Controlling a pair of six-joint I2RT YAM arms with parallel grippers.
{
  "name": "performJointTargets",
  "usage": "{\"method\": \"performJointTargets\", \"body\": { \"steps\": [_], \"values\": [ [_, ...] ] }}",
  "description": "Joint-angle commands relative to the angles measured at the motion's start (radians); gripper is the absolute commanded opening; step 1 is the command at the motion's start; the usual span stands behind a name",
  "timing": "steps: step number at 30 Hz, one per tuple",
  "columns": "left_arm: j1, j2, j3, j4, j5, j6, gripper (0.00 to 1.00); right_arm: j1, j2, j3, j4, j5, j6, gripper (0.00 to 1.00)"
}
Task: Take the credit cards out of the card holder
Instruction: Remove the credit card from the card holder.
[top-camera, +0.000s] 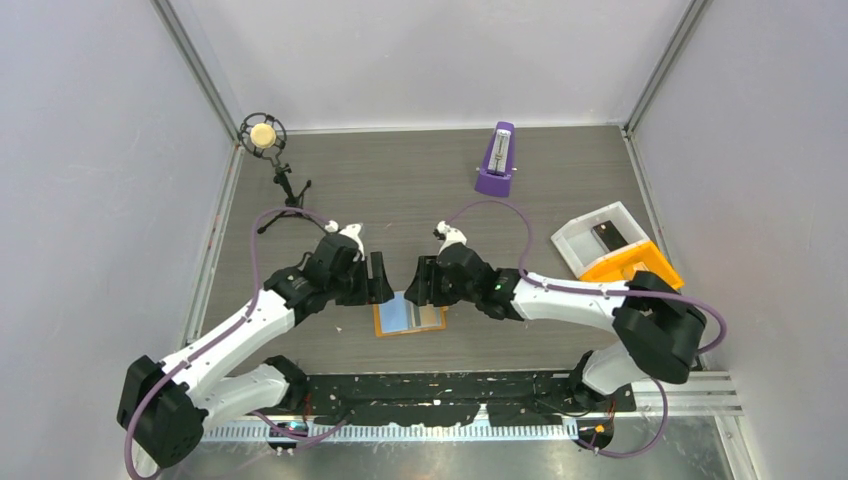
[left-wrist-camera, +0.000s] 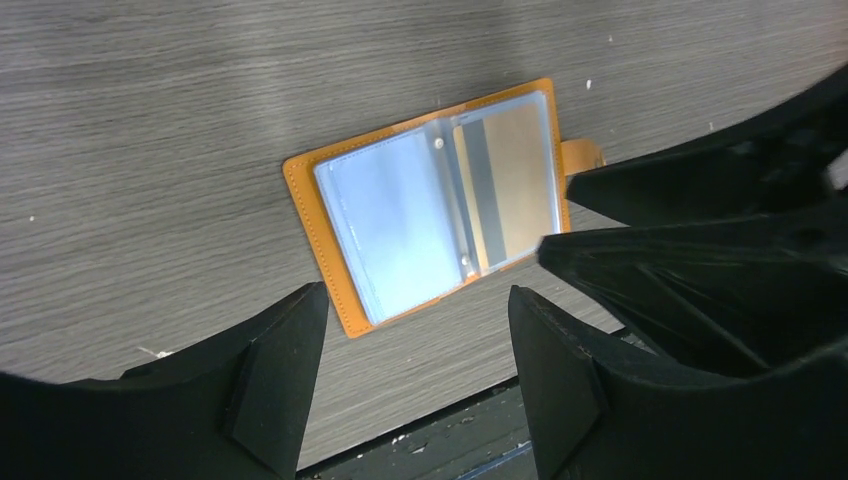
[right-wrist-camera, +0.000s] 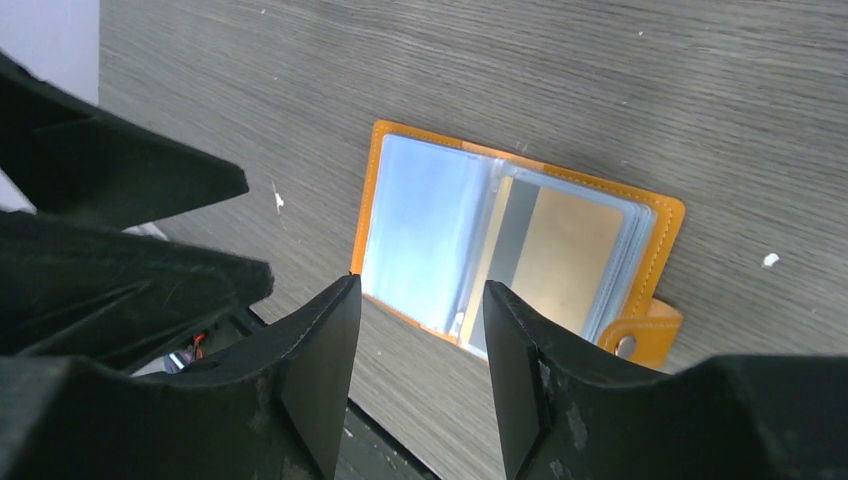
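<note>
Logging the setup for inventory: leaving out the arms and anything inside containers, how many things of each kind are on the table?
Bins: 2, the white bin and the orange bin
Card holder: 1
Metronome: 1
Microphone: 1
Total: 5

Grey table (top-camera: 420, 190), open card holder (top-camera: 410, 318), purple metronome (top-camera: 497, 160)

Card holder (left-wrist-camera: 305, 190) lies open, flat on the grey wood-grain surface (left-wrist-camera: 150, 120). Clear sleeves (left-wrist-camera: 440, 165) show a light blue card (left-wrist-camera: 395, 230) and a grey-striped tan card (left-wrist-camera: 510, 180). Left hand (left-wrist-camera: 418, 330) hovers near its upper left corner, jaws apart, empty.
</note>
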Motion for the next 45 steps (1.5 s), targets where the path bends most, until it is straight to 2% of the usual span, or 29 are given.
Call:
{"method": "performJointTargets", "body": {
  "steps": [1, 5, 12, 26, 32, 36, 39, 45],
  "values": [
    [0.005, -0.039, -0.031, 0.091, 0.008, -0.041, 0.69, 0.006, 0.055, 0.041, 0.059, 0.033, 0.049, 0.56],
    [0.005, -0.055, -0.065, 0.17, 0.095, -0.016, 0.7, 0.001, 0.079, 0.008, 0.08, 0.072, 0.057, 0.57],
    [0.006, 0.006, -0.086, 0.252, 0.213, -0.01, 0.68, -0.01, 0.114, -0.007, 0.05, 0.073, 0.043, 0.56],
    [0.005, 0.12, -0.105, 0.354, 0.217, -0.041, 0.59, -0.021, 0.067, -0.068, -0.014, 0.099, 0.039, 0.53],
    [0.005, 0.197, -0.113, 0.401, 0.223, -0.052, 0.48, -0.021, 0.057, -0.075, 0.0, 0.087, 0.036, 0.53],
    [0.006, 0.243, -0.114, 0.439, 0.233, -0.069, 0.32, -0.021, 0.068, -0.088, 0.045, 0.058, 0.043, 0.53],
    [0.005, 0.279, -0.106, 0.444, 0.246, -0.065, 0.23, -0.021, 0.074, -0.098, 0.067, 0.046, 0.052, 0.48],
    [0.005, 0.312, -0.121, 0.481, 0.255, -0.073, 0.19, -0.021, 0.034, -0.107, 0.073, 0.059, 0.05, 0.41]
  ]
}}
